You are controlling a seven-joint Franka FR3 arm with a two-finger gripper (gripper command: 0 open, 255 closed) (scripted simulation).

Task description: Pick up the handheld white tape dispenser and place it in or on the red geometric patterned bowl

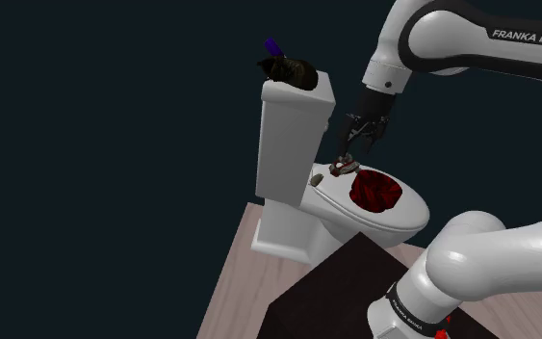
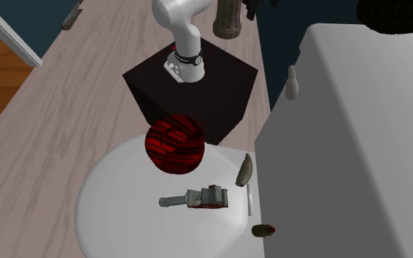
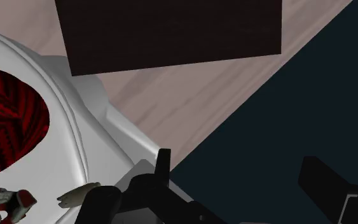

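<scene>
Jaws wide apart, gripping nothing, hovering off to the side of the toilet lid (image 2: pixel 117 212). The tape dispenser (image 2: pixel 197 198) lies flat on the lid, off to one side of the jaws, not between them. In the wrist view, the frame edge cuts it off. The red patterned bowl (image 2: pixel 174 144) sits beyond it with bare lid between. The dark block (image 1: pixel 293 125) crowds the far side. A small brownish thing (image 2: pixel 245 170) nearby is hard to make out.

Dispenser (image 2: pixel 201 198) beside bowl (image 2: pixel 175 144) on toilet lid (image 2: pixel 120 216)
</scene>
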